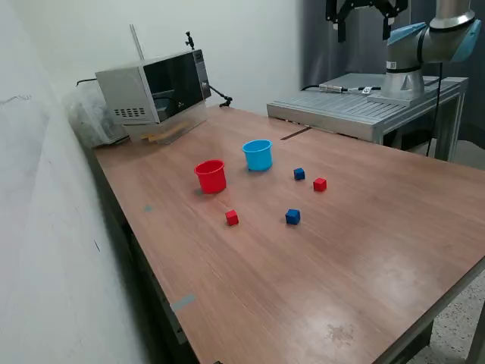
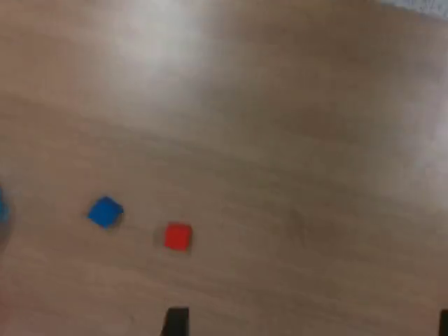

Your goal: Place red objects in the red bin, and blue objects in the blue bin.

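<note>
- A wide wooden table (image 1: 356, 250) is seen in the exterior view, with a white microwave oven (image 1: 155, 89) standing at its far corner, at about ten o'clock from the table's middle.
- A small round red plastic cup (image 1: 211, 176) stands upright near the middle of the table; a small round sky-blue plastic cup (image 1: 258, 155) stands upright just beside it, at about two o'clock from it.
- Four small cubes are scattered on the wood, all apart from one another and outside both cups.
- One small dark blue cube (image 1: 299, 174) lies at about four o'clock from the sky-blue cup, and a small red cube (image 1: 320, 184) lies just beside it, at about four o'clock.
- A second small red cube (image 1: 232, 218) lies at about five o'clock from the red cup, and a second dark blue cube (image 1: 292, 217) lies at three o'clock from that cube.
- The black two-finger gripper (image 1: 366, 15) is held high above the far end of the table, at the top edge of the exterior view, touching nothing; its fingers are seen spread apart and empty.
- In the blurred wrist view, a blue cube (image 2: 106, 211) and a red cube (image 2: 178, 236) are seen near each other on bare wood, well below the gripper.
</note>
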